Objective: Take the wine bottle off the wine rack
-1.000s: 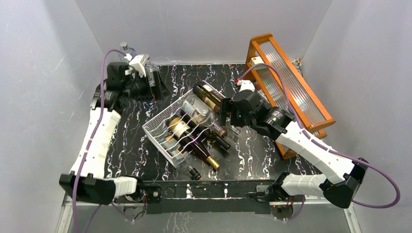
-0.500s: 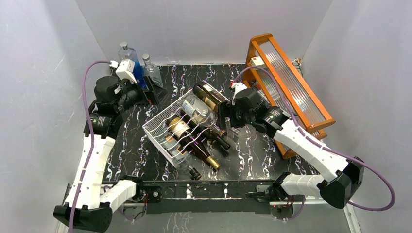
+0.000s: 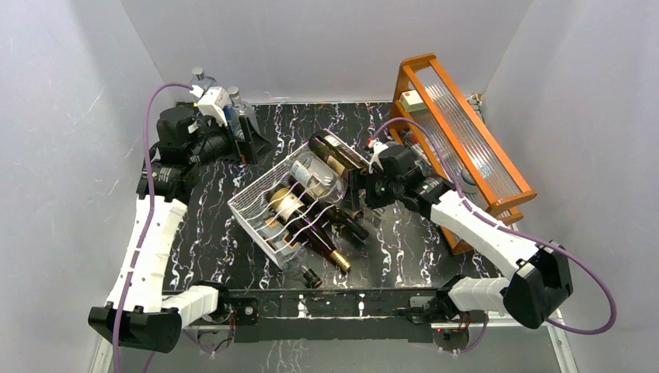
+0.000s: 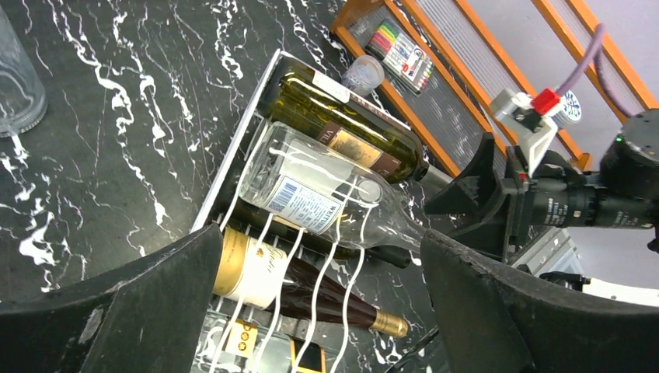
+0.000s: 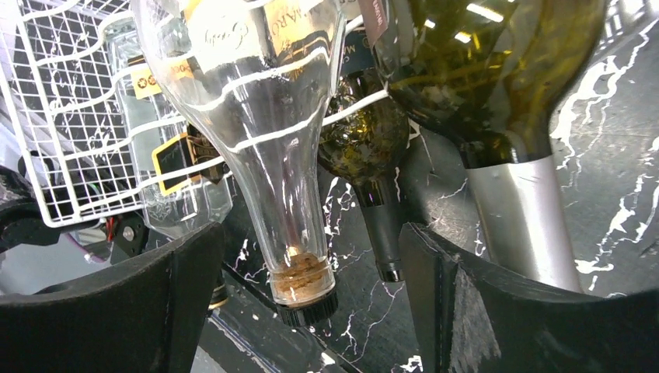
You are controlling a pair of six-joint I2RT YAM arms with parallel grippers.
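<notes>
You had the right gripper (image 5: 311, 241) open at the neck side of the wine rack (image 3: 252, 203), the corked neck of the clear wine bottle (image 5: 256, 101) pointing out between its fingers, while the left gripper (image 4: 320, 237), also open, hovered well off the rack's opposite side.

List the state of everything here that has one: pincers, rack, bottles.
left pincer: open, empty.
right pincer: open, one finger on each side of the clear bottle's neck, not clamped.
wine rack: on the table, holding several bottles.
clear bottle: lying in the rack, corked.
green bottle: lying at the rack's far end, silver foil on its neck.
gold-foil bottle: lying in the rack, sealed.
orange frame: tilted.
</notes>
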